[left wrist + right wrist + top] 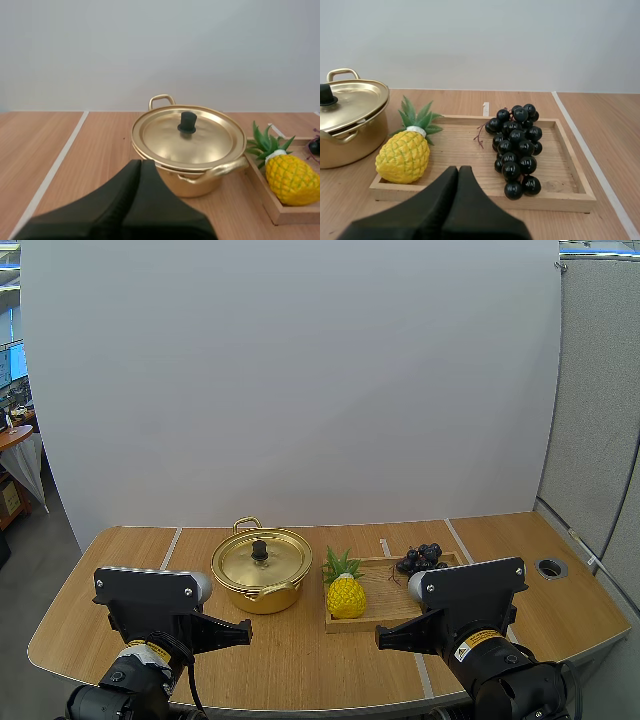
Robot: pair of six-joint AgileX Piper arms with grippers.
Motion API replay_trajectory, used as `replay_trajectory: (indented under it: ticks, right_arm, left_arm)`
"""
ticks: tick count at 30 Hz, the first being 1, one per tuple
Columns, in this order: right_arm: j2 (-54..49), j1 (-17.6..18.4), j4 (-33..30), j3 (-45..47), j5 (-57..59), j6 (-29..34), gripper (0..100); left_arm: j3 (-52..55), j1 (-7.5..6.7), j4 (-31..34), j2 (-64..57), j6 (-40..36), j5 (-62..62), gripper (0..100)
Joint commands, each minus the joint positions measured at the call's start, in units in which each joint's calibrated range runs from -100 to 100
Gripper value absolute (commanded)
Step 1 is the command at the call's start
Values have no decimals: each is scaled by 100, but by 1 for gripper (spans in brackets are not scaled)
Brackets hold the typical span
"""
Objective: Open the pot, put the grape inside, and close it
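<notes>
Lies in the wooden tray (pixel 385 588), toward its far right corner: a bunch of grapes (pixel 420 558), dark and glossy, with a thin bare stem pointing at the tray's middle. Shares the tray with a yellow toy pineapple (pixel 346 595), which rests at the near left corner with its green leaves pointing away, well apart from the fruit. Stands just left of the tray, on the table (pixel 300 660): a gold pot (pixel 262 598), closed. Carries its lid (pixel 282 562) flat on the rim, a black knob (pixel 259 550) upright at the centre, one loop handle at the far side and one at the near side.

Hovers short of the pot, nearer the table's front edge: the left end effector (pixel 243 633), clenched on nothing, fingers pressed into one dark wedge aimed at the pot's near wall. Hovers in front of the tray's near rim likewise: the right end effector (pixel 380 640), clenched and grasping nothing, wedge tip between pineapple and grapes in its wrist view.
</notes>
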Motion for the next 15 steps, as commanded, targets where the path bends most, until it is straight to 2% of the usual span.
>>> replay_trajectory:
  ticks: [1,11,15]
  right_arm:
    - [-38,-20,-64,-368,-161,-27,0]
    - [-38,-20,-101,-1853,-146,-27,0]
    - [-38,-20,-101,-2330,102,-27,0]
  left_arm:
    - [-535,4,83,-18,-53,-110,0]
    - [-1824,4,83,-18,486,-110,0]
    - [-2402,4,83,-18,595,354,0]
